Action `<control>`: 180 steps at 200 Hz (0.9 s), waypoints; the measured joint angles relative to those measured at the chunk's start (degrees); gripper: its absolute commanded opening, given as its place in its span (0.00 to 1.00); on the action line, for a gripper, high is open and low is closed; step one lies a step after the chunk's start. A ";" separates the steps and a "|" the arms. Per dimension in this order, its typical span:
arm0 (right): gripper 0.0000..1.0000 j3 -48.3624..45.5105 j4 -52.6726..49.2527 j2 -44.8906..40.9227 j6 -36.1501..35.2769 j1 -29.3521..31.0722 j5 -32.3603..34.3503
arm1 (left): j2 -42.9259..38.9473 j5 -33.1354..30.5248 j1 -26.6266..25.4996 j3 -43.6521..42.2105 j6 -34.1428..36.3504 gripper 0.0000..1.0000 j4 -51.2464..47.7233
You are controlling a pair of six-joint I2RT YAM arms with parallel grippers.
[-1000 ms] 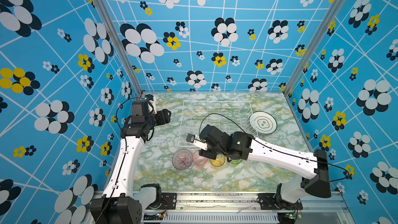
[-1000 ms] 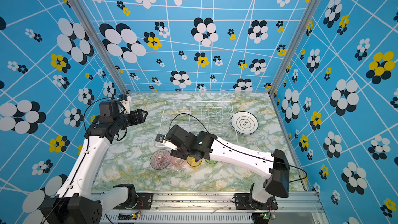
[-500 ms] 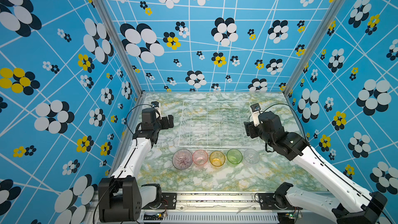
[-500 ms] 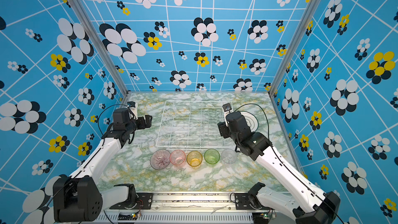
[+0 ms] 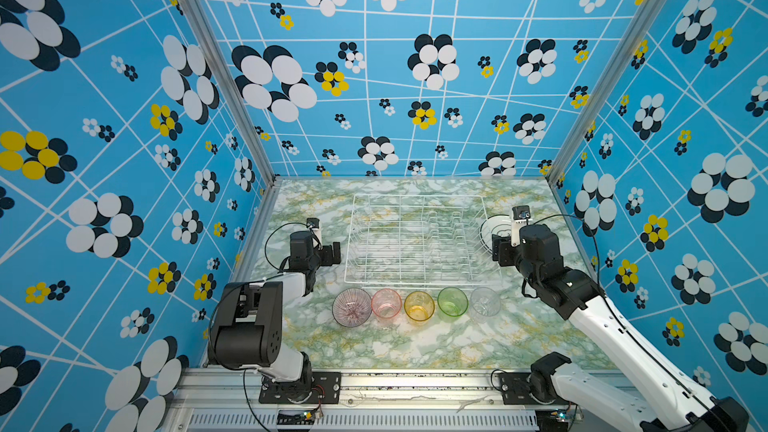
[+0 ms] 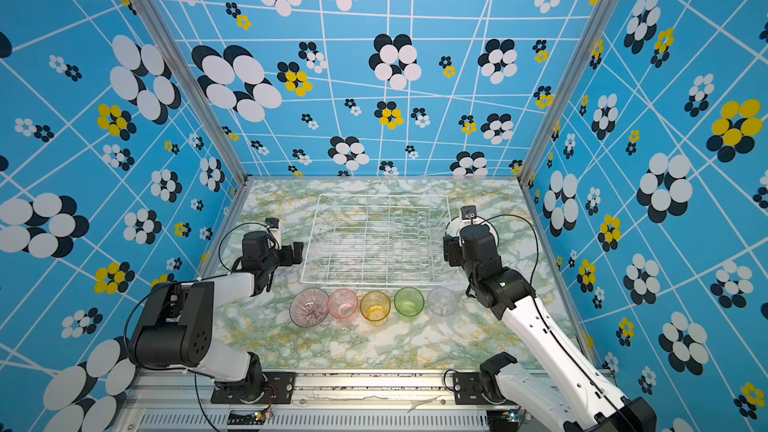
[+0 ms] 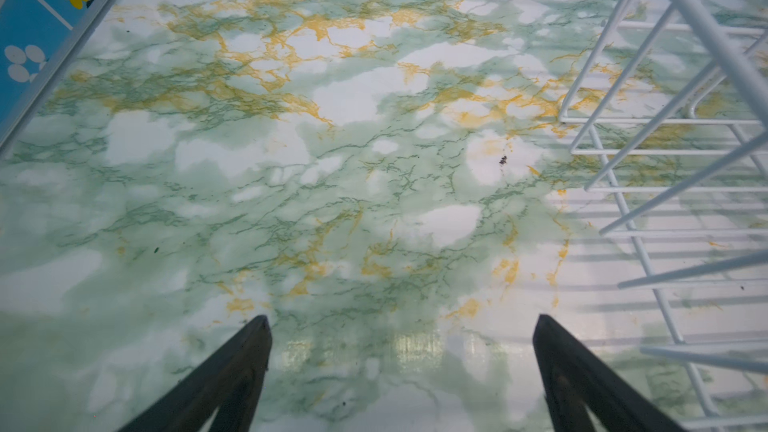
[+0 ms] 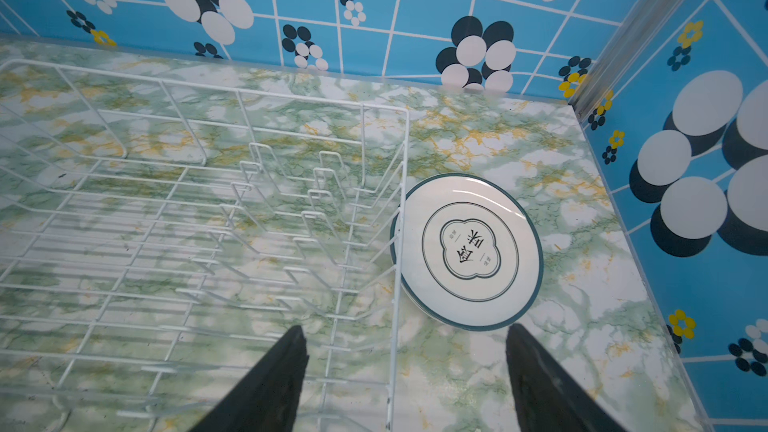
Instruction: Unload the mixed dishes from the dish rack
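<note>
While the wire dish rack [image 5: 415,283] stands empty, the green-rimmed plate [image 8: 469,249] lies flat on the worktop [image 8: 478,139] beside its wall — just ahead of the right fingers [image 8: 270,384], spread apart; left fingers [image 7: 216,380], also apart, sit opposite.

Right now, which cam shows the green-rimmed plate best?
Right wrist view: the plate shows whole, flat on the table beside the dish rack, rim and centre emblem sharp. In a top view the right arm covers most of the plate. The left wrist view misses it.
</note>
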 measured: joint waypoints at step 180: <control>0.88 -25.00 53.96 25.38 -1.31 -14.93 6.10 | 0.52 -0.22 -0.48 -9.99 1.25 0.99 22.25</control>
